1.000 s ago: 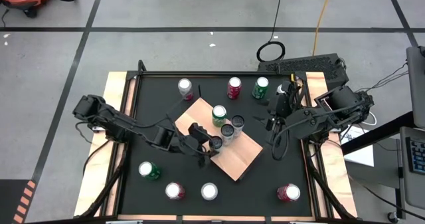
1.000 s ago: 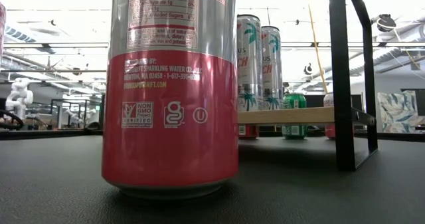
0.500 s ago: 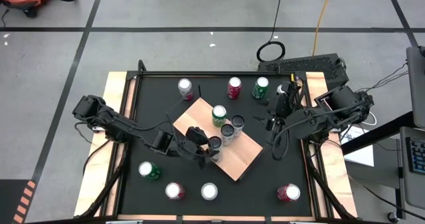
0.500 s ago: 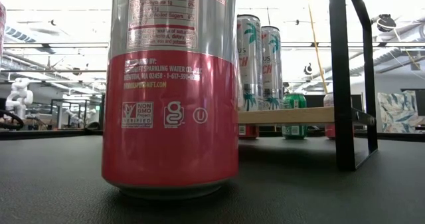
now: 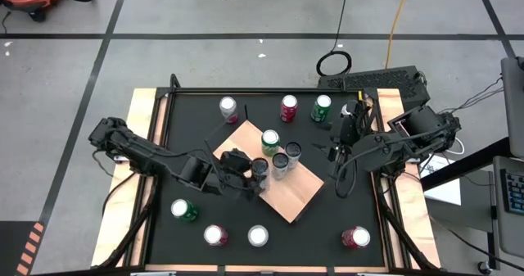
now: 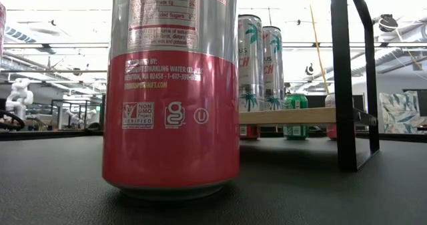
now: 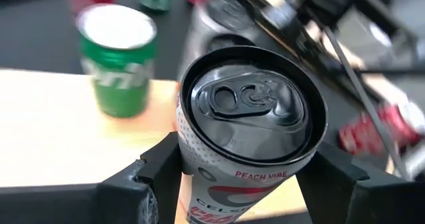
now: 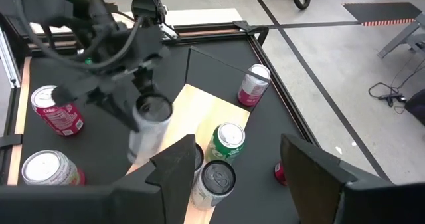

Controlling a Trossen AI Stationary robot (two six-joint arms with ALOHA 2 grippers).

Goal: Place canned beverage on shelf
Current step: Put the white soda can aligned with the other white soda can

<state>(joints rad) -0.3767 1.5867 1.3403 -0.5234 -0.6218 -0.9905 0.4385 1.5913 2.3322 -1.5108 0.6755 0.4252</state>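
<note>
Left gripper [image 5: 250,176] clamped on a slim silver can [image 7: 249,127], one dark finger [image 7: 159,174] on each side of it, just over the shelf [image 5: 286,198] near its middle. "Peach Vibe" printed on the can's side, tab on top not pulled. Shelf a light wood board, turned at a slant in the middle of the black table [image 5: 327,227].

Already standing on the shelf: a green can [image 5: 270,142] and two more slim silver cans [image 5: 286,156], all close together, right next to the held can.

Right gripper [image 5: 334,151] waiting beside the shelf, near the table's right edge, fingers [image 8: 176,167] spread wide apart with nothing between them.

Around the shelf, on the black table: a pink can [image 5: 228,108], a red can [image 5: 289,107] and another green can [image 5: 321,107] on the far side; more cans along the near side, among them one green [image 5: 183,210] and one red [image 5: 355,238].

Low down at table height, a big pink and silver can [image 6: 172,91] very close up, with the shelf board [image 6: 287,115] behind it.
</note>
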